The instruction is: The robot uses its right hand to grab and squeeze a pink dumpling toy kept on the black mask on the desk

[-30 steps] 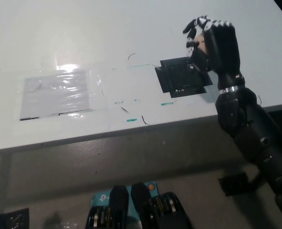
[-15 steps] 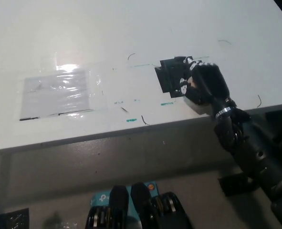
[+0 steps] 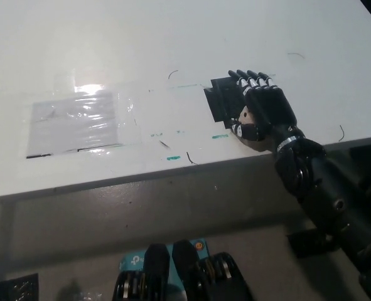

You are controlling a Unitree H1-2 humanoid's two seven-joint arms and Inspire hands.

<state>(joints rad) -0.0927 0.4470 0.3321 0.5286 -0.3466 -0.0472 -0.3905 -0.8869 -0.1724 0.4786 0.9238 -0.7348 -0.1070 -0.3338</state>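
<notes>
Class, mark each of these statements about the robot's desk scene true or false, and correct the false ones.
1. The black right hand lies over the black mask on the desk. True.
2. The pink dumpling toy sits alone at the desk's left end. False: only a bit of it shows under the right hand, at the mask.
3. The white left hand rests on the desk. False: it is not in view.
4. A clear, shiny plastic sheet lies on the desk, left of the mask. True.
5. The right hand is raised high above the desk. False: it is down on the mask.
</notes>
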